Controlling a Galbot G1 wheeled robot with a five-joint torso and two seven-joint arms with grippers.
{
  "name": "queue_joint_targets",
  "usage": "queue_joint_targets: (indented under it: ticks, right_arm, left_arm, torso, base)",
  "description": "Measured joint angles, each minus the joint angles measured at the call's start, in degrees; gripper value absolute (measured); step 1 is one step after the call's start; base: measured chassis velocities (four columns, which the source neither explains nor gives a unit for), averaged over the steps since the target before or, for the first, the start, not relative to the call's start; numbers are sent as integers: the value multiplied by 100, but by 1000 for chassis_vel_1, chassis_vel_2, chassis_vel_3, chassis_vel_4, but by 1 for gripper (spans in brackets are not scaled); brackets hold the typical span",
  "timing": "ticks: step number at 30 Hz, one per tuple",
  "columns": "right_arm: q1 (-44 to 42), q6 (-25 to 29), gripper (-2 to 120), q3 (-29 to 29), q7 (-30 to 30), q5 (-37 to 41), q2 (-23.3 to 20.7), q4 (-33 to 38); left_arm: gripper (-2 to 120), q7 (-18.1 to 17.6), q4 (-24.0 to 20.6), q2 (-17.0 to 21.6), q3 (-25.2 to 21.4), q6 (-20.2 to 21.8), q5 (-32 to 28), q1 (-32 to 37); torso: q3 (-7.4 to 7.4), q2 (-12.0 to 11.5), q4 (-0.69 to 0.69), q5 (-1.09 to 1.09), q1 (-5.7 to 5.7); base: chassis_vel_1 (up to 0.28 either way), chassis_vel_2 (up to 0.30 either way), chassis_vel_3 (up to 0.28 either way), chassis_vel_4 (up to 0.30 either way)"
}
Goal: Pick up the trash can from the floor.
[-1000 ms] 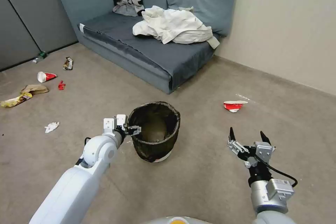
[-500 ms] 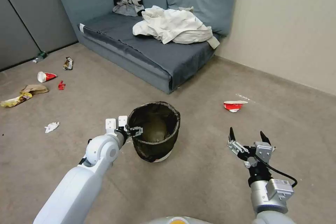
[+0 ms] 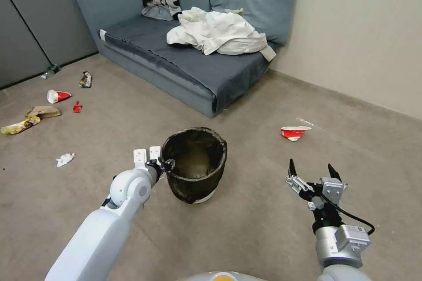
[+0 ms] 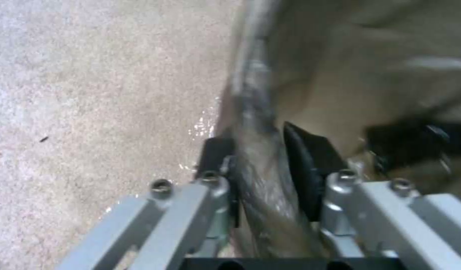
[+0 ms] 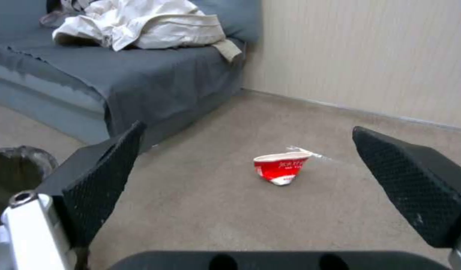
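The trash can (image 3: 195,164) is a small round bin lined with a dark bag folded over its rim, its white base showing on the floor (image 3: 246,228), a beige-grey carpet. My left gripper (image 3: 166,165) is shut on the near-left rim, one finger inside and one outside. In the left wrist view the bagged rim of the trash can (image 4: 260,165) is pinched in my left gripper (image 4: 263,176), the black inner pad (image 4: 305,168) pressed against it. To the right, my right gripper (image 3: 310,169) hovers open above the carpet, apart from the can. An edge of the trash can (image 5: 15,165) shows in the right wrist view.
A grey sofa (image 3: 184,70) with crumpled clothes stands behind the can. A crushed red-and-white cup (image 3: 294,132) lies to the right, also the cup (image 5: 280,167) ahead of my right gripper. More litter (image 3: 44,112) lies scattered at the far left. A beige wall (image 3: 360,35) runs along the right.
My left gripper's fingers have closed onto the can's rim, and the can has stayed in place. The right arm has stayed still.
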Motion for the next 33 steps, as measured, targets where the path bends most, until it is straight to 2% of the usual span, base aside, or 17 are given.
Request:
queue_joint_targets:
  ticks: [1, 2, 4, 16, 20, 21, 24, 25, 28, 33]
  right_arm:
    - [-1, 5, 100, 2, 1, 0, 0, 3]
    - [-1, 8, 100, 2, 2, 0, 0, 5]
    - [0, 12, 100, 3, 6, 1, 0, 7]
    - [11, 30, 100, -1, 35, 3, 0, 15]
    - [35, 30, 100, -30, 41, 4, -2, 15]
    - [35, 30, 100, -30, 41, 4, -2, 15]
    - [63, 30, 100, -72, 42, 5, -2, -7]
    - [63, 30, 100, -72, 42, 5, -2, -7]
    - [88, 30, 100, -111, 42, 1, -2, -30]
    - [99, 32, 100, -132, 42, -1, -2, -31]
  left_arm:
    - [17, -5, 0, 0, 2, 0, -9, -3]
    - [9, -11, -1, 0, 7, 0, -17, -10]
    - [6, -27, -5, 0, 12, -1, -25, -22]
    - [5, -57, -183, 27, -40, -18, -43, 108]
    - [5, -60, -705, 190, -286, -46, -131, 418]
    - [5, -60, -705, 190, -286, -46, -131, 418]
    - [5, -135, -1158, 311, -542, -50, -439, 695]
    - [5, -135, -1158, 311, -542, -50, -439, 695]
    - [5, -268, -1605, 361, -812, -68, -696, 888]
    - [5, -478, -2038, 377, -945, -77, -919, 1015]
  torso:
    - [0, 0, 0, 0, 0]
    - [0, 0, 0, 0, 0]
    - [0, 0, 0, 0, 0]
    - [0, 0, 0, -1, 0]
    - [0, 0, 0, -1, 0]
    - [0, 0, 0, -1, 0]
    - [0, 0, 0, -1, 0]
    - [0, 0, 0, -1, 0]
    - [0, 0, 0, -1, 0]
    - [0, 0, 0, -1, 0]
  base:
    - [0, 0, 0, 0]
    - [0, 0, 0, 0]
    - [0, 0, 0, 0]
    - [0, 0, 0, 0]
    - [0, 0, 0, 0]
    - [0, 0, 0, 0]
    - [0, 0, 0, 0]
    - [0, 0, 0, 0]
    - [0, 0, 0, 0]
    - [0, 0, 0, 0]
